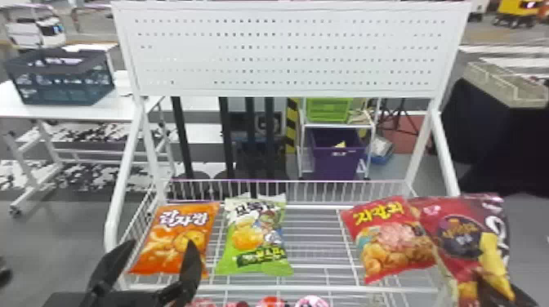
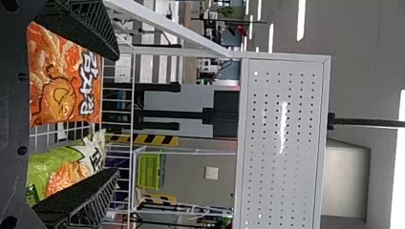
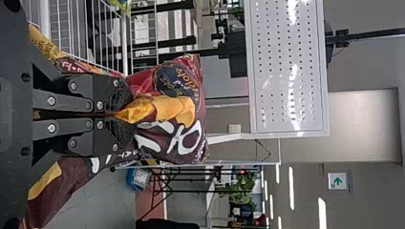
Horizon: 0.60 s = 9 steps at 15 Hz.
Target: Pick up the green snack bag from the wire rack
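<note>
Hanging spread by the front-left corner of the wire rack, left gripper is needing centring over green snack bag imo, right gripper pinching maroon bag.

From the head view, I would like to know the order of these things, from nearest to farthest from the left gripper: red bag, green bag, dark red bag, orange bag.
From the left gripper:
1. Orange bag, at the rack's left.
2. Green bag, just right of it.
3. Red bag, right side.
4. Dark red bag, far right.
</note>
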{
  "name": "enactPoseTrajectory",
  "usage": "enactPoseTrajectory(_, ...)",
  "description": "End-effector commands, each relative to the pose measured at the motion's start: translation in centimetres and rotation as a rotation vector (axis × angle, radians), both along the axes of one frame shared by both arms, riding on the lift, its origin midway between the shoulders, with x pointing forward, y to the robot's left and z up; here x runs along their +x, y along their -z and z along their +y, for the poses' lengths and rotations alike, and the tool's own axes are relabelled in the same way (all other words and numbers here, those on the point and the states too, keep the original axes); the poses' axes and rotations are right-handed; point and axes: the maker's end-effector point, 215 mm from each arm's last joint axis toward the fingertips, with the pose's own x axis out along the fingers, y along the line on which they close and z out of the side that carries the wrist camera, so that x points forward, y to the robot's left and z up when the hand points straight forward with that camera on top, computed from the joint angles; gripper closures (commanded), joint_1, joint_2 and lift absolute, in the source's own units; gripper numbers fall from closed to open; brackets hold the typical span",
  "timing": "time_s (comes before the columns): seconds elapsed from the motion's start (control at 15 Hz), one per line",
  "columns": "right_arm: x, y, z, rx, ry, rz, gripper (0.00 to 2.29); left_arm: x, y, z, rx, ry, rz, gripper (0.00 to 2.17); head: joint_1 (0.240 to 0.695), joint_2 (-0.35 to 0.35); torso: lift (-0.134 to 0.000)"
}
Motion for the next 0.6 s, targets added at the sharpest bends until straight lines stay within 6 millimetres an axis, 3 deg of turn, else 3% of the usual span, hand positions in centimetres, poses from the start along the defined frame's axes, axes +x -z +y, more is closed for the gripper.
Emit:
enactPoseTrajectory(0.0,-0.06,-0.06,0.00,-0.001,0.000,0.000,2.24,-0.15,0.02,0.01,-0.002,0.000,-0.002,0.04,0.499,0.000,0.000)
enactPoseTrajectory(0.53,-0.15,-0.26,0.01,-0.003,-0.002,-0.004,2.24,-0.36,-0.08,-0.22,-0.004,0.008,-0.008,0.04,0.499,0.000,0.000)
